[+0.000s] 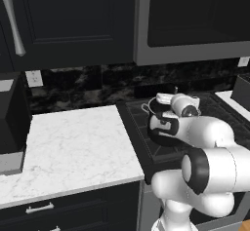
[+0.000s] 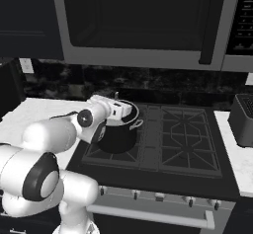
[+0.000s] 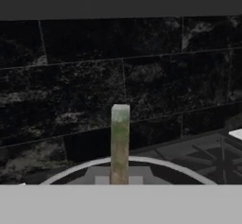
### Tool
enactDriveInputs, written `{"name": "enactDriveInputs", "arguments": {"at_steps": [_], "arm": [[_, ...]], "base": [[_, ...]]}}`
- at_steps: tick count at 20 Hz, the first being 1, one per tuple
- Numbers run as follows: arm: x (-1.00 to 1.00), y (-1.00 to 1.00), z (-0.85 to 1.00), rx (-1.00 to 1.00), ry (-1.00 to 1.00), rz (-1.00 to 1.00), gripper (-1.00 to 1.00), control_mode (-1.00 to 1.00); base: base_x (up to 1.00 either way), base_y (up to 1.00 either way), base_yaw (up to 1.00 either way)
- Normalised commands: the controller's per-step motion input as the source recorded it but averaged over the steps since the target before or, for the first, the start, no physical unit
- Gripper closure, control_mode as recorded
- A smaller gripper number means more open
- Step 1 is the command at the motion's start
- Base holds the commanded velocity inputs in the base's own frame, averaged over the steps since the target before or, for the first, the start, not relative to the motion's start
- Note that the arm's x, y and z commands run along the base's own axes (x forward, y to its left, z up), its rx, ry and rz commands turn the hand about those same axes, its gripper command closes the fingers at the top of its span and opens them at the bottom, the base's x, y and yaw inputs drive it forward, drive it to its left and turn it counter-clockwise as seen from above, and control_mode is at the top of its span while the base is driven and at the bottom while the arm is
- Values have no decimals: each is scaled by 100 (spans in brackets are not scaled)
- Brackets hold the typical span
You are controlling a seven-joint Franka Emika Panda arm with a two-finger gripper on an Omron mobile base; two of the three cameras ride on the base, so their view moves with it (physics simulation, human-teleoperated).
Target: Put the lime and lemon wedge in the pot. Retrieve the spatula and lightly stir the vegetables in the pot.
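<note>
The black pot with its silver rim stands on the front left burner; its rim curves across the bottom of the hand view. My gripper hovers level over the pot's mouth, pointing at the back wall, and is shut on the spatula. The spatula's thin handle stands upright in the hand view and pokes up above the hand, also seen from the left base. Its lower end drops inside the rim. My arm covers most of the pot. The lime and lemon wedge are hidden.
The black gas stove has bare grates right of the pot. A dark slotted-top box sits on the counter at the far right. A white marble counter lies left of the stove. A microwave hangs above.
</note>
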Motion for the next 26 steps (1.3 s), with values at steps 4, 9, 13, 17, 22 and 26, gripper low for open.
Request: {"name": "enactDriveInputs", "arguments": {"at_steps": [4, 9, 13, 17, 22, 26], "arm": [[4, 0, -38, 0, 0, -4, 100, -100], [63, 0, -41, 0, 0, -2, 100, -100], [31, 0, -45, -5, -10, 0, 100, -100], [-1, 0, -36, -11, -38, 0, 100, -100], [0, 0, -18, -11, -40, 0, 100, -100], [-4, 0, -9, -5, -18, 0, 100, -100]], "base": [[0, 0, 0], [0, 0, 0], [0, 0, 0], [0, 0, 0], [0, 0, 0], [0, 0, 0]]}}
